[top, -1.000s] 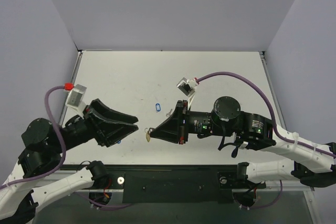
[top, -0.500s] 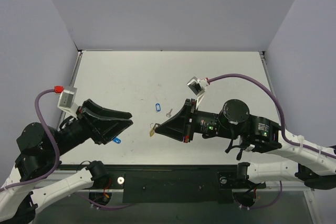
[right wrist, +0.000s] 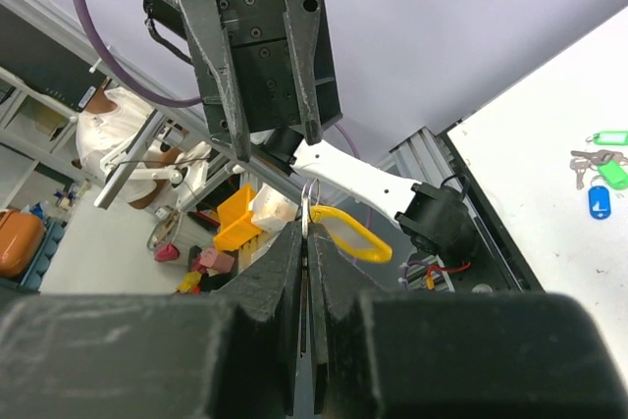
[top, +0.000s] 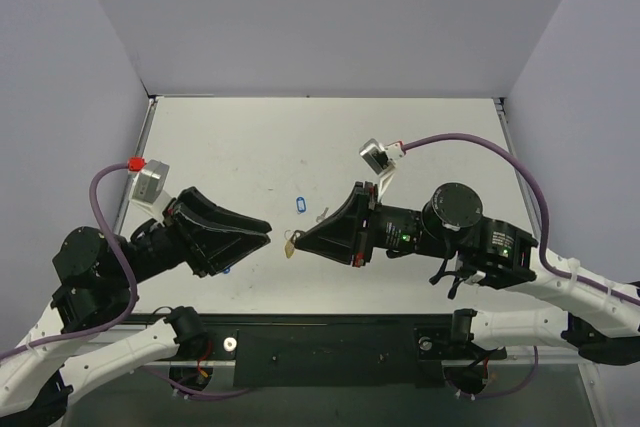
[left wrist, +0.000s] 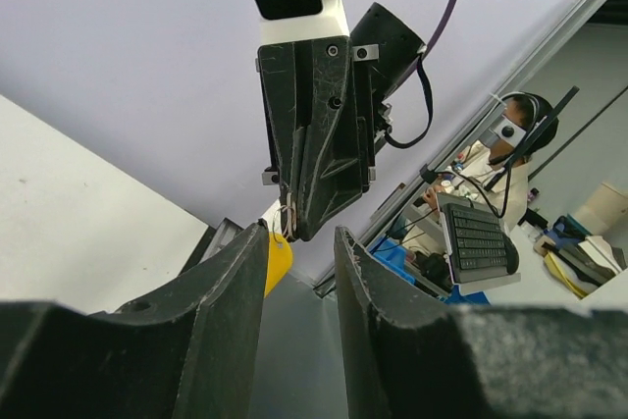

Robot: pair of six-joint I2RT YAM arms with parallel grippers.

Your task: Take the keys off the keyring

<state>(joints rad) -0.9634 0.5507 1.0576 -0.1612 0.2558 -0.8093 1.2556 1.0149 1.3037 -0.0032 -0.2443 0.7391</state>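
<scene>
**Right end effector pinching the keyring, left end effector drawn up to it**

The right end effector (top: 299,241) is shown with its fingers pressed together on the keyring (top: 290,246), which is held above the counter (top: 420,137). In the right wrist view the thin metal ring (right wrist: 310,191) is seen pinched at the fingertips, and the yellow tag (right wrist: 355,239) hangs off to one side. The left end effector (top: 266,235) is shown partly spread and empty. Its fingers (left wrist: 235,282) stand apart, the tip of the right end effector lies just beyond the gap, and the yellow tag is partly hidden behind one finger. Whether that finger touches the tag cannot be told.

On the counter behind the right end effector, a blue tag (top: 298,204) is seen. In the right wrist view, loose keys (right wrist: 587,157) are seen among green tags (right wrist: 608,136) on the counter.

Compared with half a second ago, the left end effector has been brought a little closer to the keyring, and its fingers have been narrowed. The right end effector has stayed clamped in nearly the same place.
</scene>
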